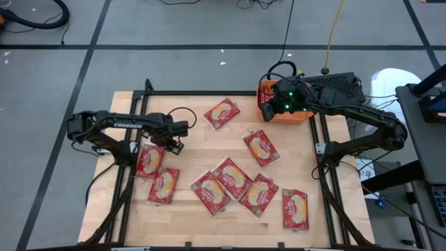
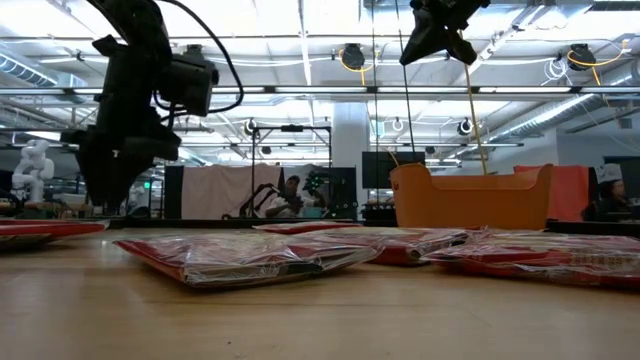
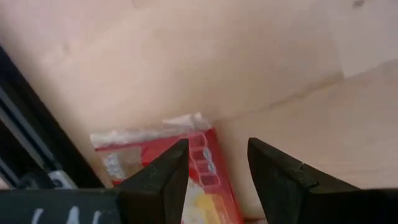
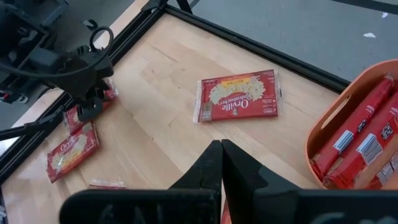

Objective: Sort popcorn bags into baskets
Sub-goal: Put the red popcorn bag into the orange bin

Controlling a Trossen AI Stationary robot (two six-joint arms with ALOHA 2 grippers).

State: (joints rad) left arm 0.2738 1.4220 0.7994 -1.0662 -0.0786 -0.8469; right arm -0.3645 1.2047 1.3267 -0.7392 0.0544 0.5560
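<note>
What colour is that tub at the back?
Orange tub, plain walls; the low view shows it best.

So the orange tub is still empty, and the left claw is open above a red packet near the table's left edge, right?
Not quite: the orange tub is not empty. The right wrist view shows red packets already standing inside it. The rest holds: the left claw is open above a red packet near the table's left edge, as the left wrist and high views show.

a light wooden table (image 1: 195,132) carries everything. eight red popcorn bags (image 1: 231,178) lie flat on it. an orange basket (image 1: 287,116) sits at its far right corner.
</note>
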